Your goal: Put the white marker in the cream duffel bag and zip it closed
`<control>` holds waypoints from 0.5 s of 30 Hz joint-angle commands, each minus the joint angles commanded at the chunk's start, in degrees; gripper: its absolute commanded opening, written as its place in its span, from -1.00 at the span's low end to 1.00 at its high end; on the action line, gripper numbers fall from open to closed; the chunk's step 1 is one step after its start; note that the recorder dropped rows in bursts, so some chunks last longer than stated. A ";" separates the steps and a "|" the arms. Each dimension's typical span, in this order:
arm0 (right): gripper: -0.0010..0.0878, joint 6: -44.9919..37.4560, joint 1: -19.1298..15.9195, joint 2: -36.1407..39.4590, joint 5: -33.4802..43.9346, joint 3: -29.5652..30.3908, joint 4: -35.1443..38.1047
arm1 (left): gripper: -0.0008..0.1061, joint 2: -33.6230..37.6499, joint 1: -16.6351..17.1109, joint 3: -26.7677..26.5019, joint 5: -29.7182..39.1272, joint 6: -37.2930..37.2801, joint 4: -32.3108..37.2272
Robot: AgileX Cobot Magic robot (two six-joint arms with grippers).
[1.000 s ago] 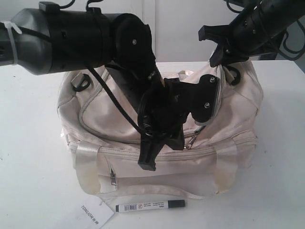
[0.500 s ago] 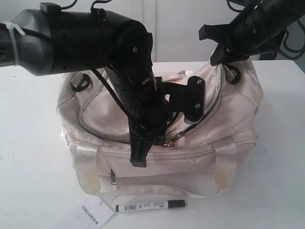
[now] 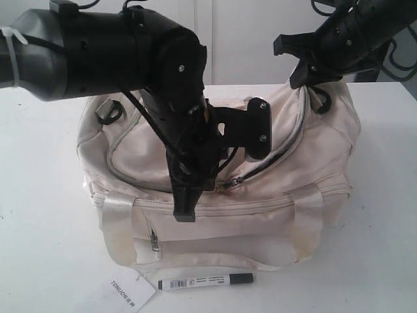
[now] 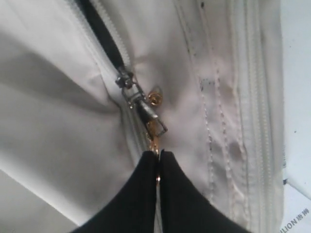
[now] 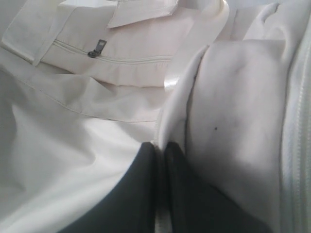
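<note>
The cream duffel bag (image 3: 140,153) stands mid-table, its curved top zipper parted into a dark slit on the right side. My left gripper (image 3: 187,210) is shut on the gold zipper pull (image 4: 154,127), just below the slider (image 4: 125,79); in the left wrist view the left gripper (image 4: 159,153) pinches the pull against the bag's cloth (image 4: 53,107). My right gripper (image 3: 300,79) is shut on the bag's fabric at its far right top end; in the right wrist view the right gripper (image 5: 161,145) holds a fold of cloth (image 5: 233,102). The white marker (image 3: 205,281) lies on the table in front of the bag.
A white paper tag printed TONLION (image 3: 127,292) lies left of the marker at the table's front edge. The bag's front pocket has a small zip puller (image 3: 155,242). A black ring (image 3: 109,111) sits at the bag's left end. The white table (image 3: 45,215) surrounds the bag.
My left gripper has moved left with the zipper pull, dragging the slider left along the curved zipper, and the open slit behind it has lengthened. The right gripper stays put.
</note>
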 joint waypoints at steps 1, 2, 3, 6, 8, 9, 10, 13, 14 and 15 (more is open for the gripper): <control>-0.98 0.00 0.00 0.00 0.14 0.00 0.00 | -0.99 -0.70 0.00 0.00 -0.65 0.00 0.00; -0.98 0.00 0.00 0.00 0.28 0.00 0.00 | -0.99 -1.37 0.00 0.00 -1.31 -0.14 0.00; -0.98 0.00 0.00 0.00 0.42 0.00 0.00 | -0.99 -2.04 0.00 0.00 -1.94 -0.29 0.00; -0.98 0.00 0.00 0.00 0.91 0.00 0.00 | -0.99 -3.72 0.00 0.00 -3.60 -1.08 0.00; -0.98 0.10 0.00 0.00 1.34 0.00 0.00 | -0.99 -4.83 0.00 0.00 -4.14 -1.05 0.00; -0.98 0.21 0.00 0.00 1.55 0.00 0.00 | -0.99 -5.17 0.00 0.00 -4.29 -1.05 0.00; -0.98 0.21 0.00 0.00 1.81 0.00 0.00 | -0.99 -5.67 0.00 0.00 -4.56 -1.05 0.00; -0.98 0.21 0.00 0.00 2.04 0.00 0.00 | -0.99 -7.15 0.00 0.00 -5.60 -1.05 0.11; -0.98 0.21 0.00 0.00 2.06 0.00 -0.12 | -0.99 -7.59 0.00 0.00 -6.08 -1.05 0.11; -0.98 0.21 0.00 0.00 2.17 0.00 -0.40 | -0.99 -8.04 0.00 0.00 -6.44 -1.05 0.11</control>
